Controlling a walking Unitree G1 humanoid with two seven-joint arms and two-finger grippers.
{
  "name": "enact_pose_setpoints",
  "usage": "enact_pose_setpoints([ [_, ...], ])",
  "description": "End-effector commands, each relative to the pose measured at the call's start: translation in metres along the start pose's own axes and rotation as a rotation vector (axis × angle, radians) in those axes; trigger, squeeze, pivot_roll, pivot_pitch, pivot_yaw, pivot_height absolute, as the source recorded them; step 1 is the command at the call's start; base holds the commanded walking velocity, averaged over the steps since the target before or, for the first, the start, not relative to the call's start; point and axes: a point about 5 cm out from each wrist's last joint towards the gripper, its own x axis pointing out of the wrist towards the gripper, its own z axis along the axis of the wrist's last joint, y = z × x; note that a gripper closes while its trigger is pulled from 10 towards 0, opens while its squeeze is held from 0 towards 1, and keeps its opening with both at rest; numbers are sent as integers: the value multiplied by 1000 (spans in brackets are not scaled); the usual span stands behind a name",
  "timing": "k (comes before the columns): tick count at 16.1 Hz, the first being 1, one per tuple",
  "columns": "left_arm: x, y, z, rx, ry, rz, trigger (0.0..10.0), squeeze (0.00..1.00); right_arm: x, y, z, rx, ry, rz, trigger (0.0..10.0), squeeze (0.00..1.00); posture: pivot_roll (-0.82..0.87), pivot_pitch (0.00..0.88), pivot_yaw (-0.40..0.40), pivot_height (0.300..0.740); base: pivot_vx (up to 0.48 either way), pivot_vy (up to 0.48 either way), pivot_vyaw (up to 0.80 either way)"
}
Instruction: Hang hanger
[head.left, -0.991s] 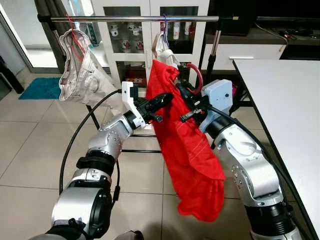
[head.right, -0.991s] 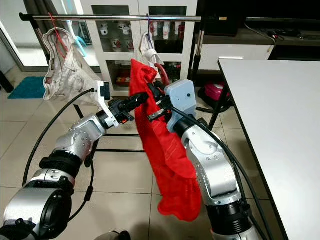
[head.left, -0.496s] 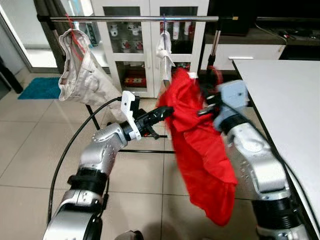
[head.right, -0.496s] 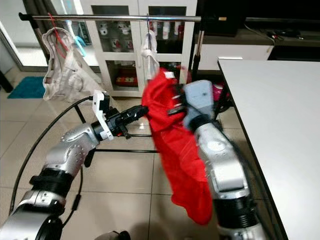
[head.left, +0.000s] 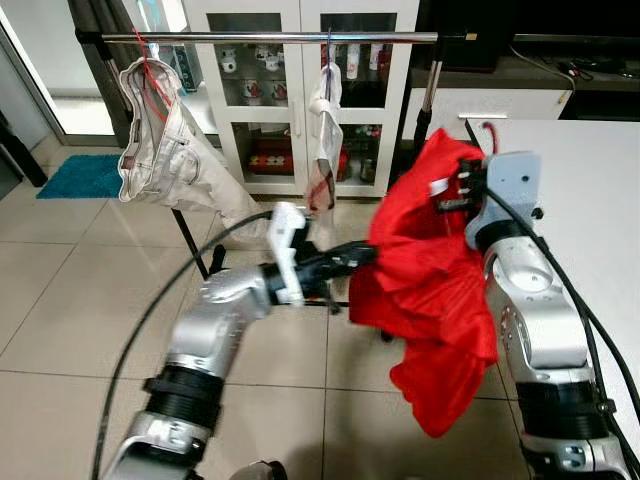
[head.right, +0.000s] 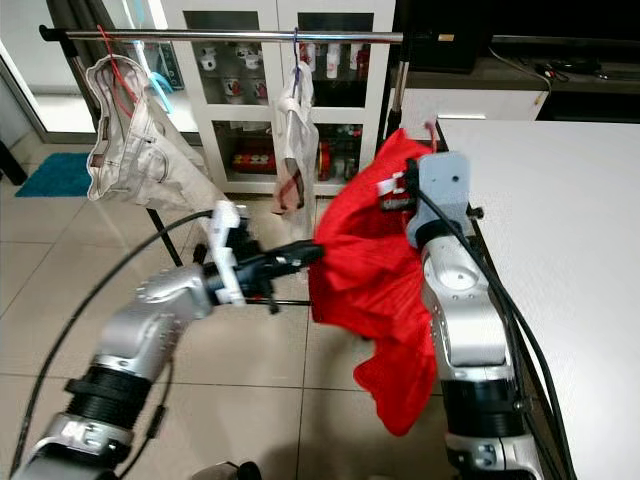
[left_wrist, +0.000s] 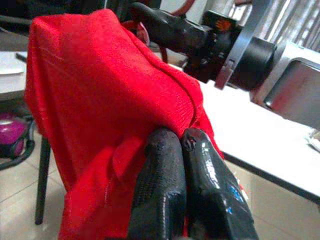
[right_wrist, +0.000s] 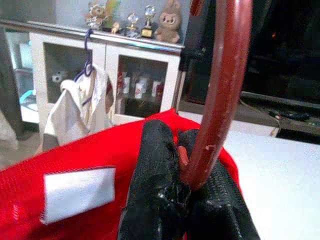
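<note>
- Right wrist view shows the right end effector (right_wrist: 187, 187) clenched on the red hanger (right_wrist: 220, 85) at the base of its hook, the curved hook rising clear above the black fingers.
- From the head views, the red garment (head.left: 420, 290) draped on that hanger is held up beside the corner of the white tabletop (head.left: 590, 190), well below and to the right of the clothes rail (head.left: 270, 37).
- Left wrist view has the left end effector (left_wrist: 185, 187) pinched shut on a fold of the red cloth at its side edge, about halfway down.
- Handling: the cloth looks soft, light and floppy, so it will swing and could slide off the hanger if tilted; the hanger itself seems stiff and thin.
- Best hold is where the right fingers already are, on the neck under the hook, which leaves the hook free to catch the rail.
- The beige garment (head.left: 165, 140) and a white garment (head.left: 323, 110) already hang there, so the open stretch to the right of the white one looks safest.
</note>
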Motion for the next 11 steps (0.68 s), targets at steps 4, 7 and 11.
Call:
enact_pose_setpoints([
  [4,2,10,35,73,-67,83,0,0,-7,32,-9,74,57,209,0,0,-188,0,64,740,0,0,0],
  [7,-3,15,61,127,-85,96,0,0,-4,36,-6,116,47,207,0,0,-185,0,65,740,0,0,0],
  [11,3,7,43,84,78,81,0,0,10,34,0,266,43,162,0,0,-175,0,64,740,0,0,0],
])
